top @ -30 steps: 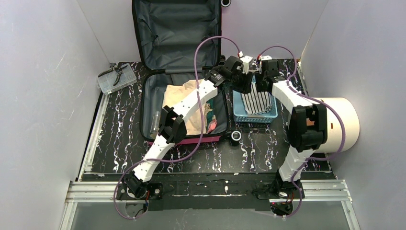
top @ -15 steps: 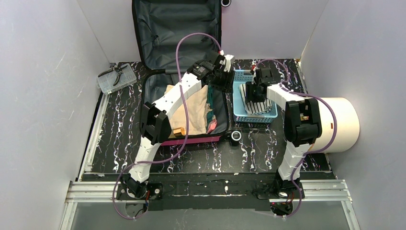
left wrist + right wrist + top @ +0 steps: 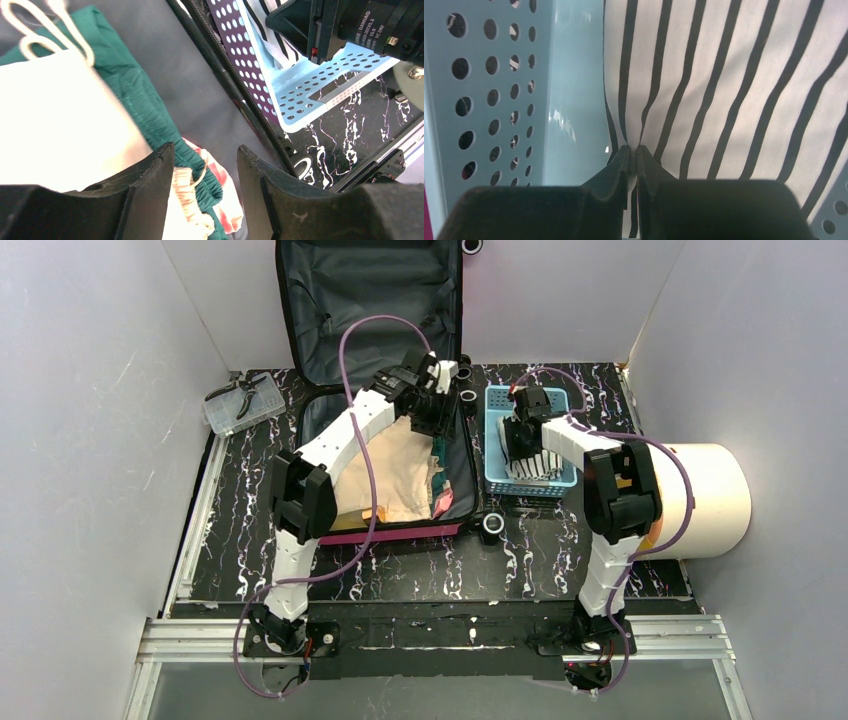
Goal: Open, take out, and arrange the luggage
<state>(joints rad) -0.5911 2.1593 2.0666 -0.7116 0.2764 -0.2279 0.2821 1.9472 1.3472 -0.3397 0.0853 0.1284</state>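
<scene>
The hot-pink suitcase (image 3: 400, 533) lies open on the table, its lid leaning on the back wall, grey lining showing. Cream cloth (image 3: 400, 475), a green garment (image 3: 135, 95) and a red-and-white piece (image 3: 227, 200) lie inside it. My left gripper (image 3: 437, 412) hovers open and empty over the suitcase's right side, its jaws (image 3: 205, 195) above the green and red cloth. My right gripper (image 3: 512, 432) is inside the light-blue basket (image 3: 497, 472), shut (image 3: 634, 150) on a fold of the black-and-white striped cloth (image 3: 734, 85).
A cream cylinder (image 3: 715, 498) lies at the right edge behind my right arm. A clear box with pliers (image 3: 243, 402) sits at the back left. A suitcase wheel (image 3: 492, 526) stands between suitcase and basket. Grey walls close three sides.
My left gripper swung from over the basket leftward to above the suitcase. My right gripper moved down and left into the basket with the striped cloth.
</scene>
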